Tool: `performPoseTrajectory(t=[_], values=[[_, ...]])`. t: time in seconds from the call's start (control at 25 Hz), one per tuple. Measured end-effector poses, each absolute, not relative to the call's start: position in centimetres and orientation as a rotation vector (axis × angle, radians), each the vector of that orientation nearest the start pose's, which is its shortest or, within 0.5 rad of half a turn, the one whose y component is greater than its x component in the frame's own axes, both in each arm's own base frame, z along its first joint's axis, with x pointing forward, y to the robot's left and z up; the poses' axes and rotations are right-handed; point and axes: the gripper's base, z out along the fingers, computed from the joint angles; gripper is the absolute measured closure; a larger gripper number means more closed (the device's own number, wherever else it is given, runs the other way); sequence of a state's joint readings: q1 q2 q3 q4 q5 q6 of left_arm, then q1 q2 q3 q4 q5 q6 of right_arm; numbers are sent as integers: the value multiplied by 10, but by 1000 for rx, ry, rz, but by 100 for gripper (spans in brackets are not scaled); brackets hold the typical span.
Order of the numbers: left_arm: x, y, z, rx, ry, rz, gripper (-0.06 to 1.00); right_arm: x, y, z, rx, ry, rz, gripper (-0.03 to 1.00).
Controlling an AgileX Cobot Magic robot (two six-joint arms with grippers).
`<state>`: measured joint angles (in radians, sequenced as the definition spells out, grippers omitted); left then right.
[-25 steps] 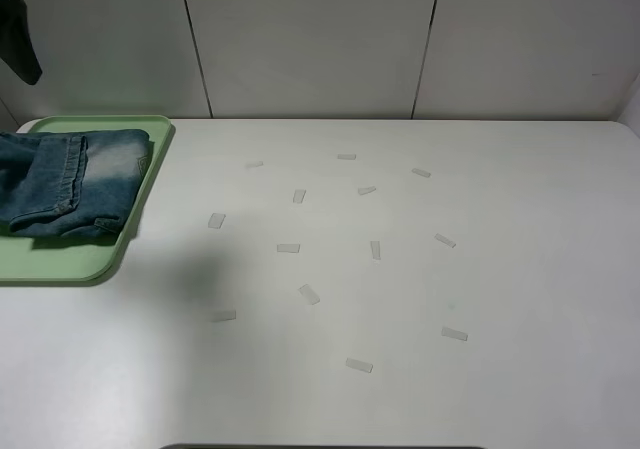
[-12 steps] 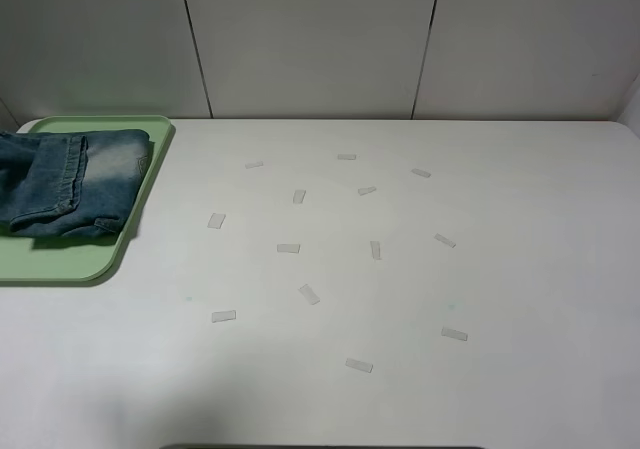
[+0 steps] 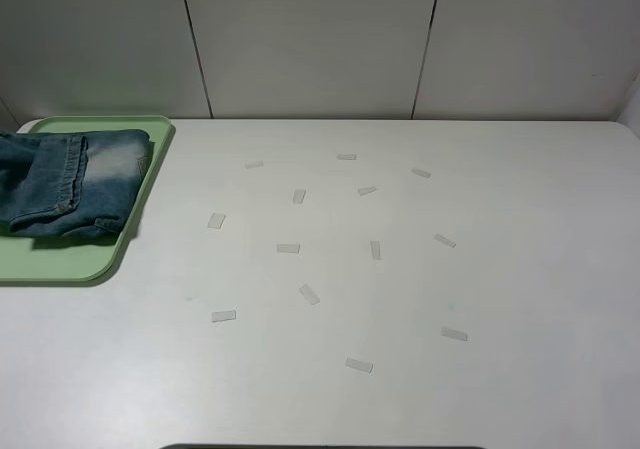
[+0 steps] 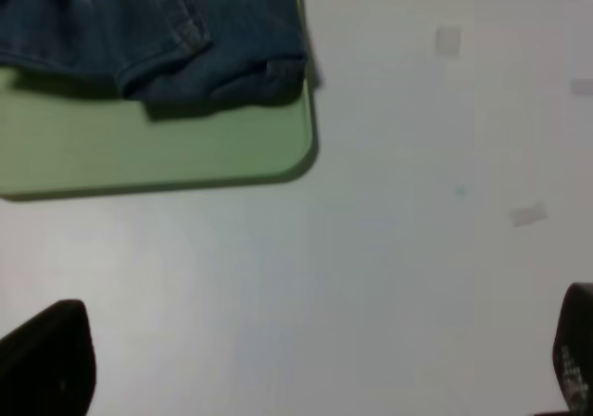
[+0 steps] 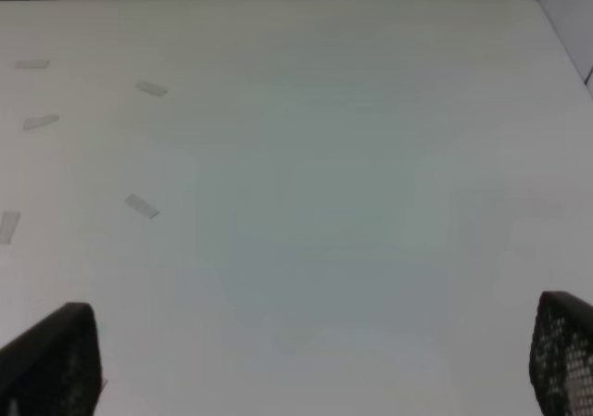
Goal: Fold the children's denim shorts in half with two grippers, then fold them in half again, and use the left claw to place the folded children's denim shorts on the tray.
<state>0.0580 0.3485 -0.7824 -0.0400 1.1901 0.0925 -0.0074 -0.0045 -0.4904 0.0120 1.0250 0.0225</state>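
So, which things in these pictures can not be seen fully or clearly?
- Denim shorts: cut off by the left edge in the exterior high view.
- Tray: left part out of frame; shorts cover much of it.
- Left claw and right claw: only the finger tips show at the wrist views' edges.
- Cartoon patch: not visible.

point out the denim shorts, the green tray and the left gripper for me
denim shorts [image 3: 70,184], exterior high view, on the folded faded top layer.
green tray [image 3: 60,261], exterior high view, on its bare near part.
left gripper [image 4: 306,365], left wrist view, midway between its wide-apart fingertips, over the table.
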Motion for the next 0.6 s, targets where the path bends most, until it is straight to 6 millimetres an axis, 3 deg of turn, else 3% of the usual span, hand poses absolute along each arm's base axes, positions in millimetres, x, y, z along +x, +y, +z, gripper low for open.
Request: performPoseTrajectory(t=[0.24,0.48,0.6], values=[[-9,-4,310,48,2133,36,-5,-3,1,277,30,2014,24,27],[-7,-3,276,118,2081,-3,-5,-3,1,277,30,2014,24,27],[-5,-3,274,140,2058,-14,-5,-3,1,277,30,2014,24,27]])
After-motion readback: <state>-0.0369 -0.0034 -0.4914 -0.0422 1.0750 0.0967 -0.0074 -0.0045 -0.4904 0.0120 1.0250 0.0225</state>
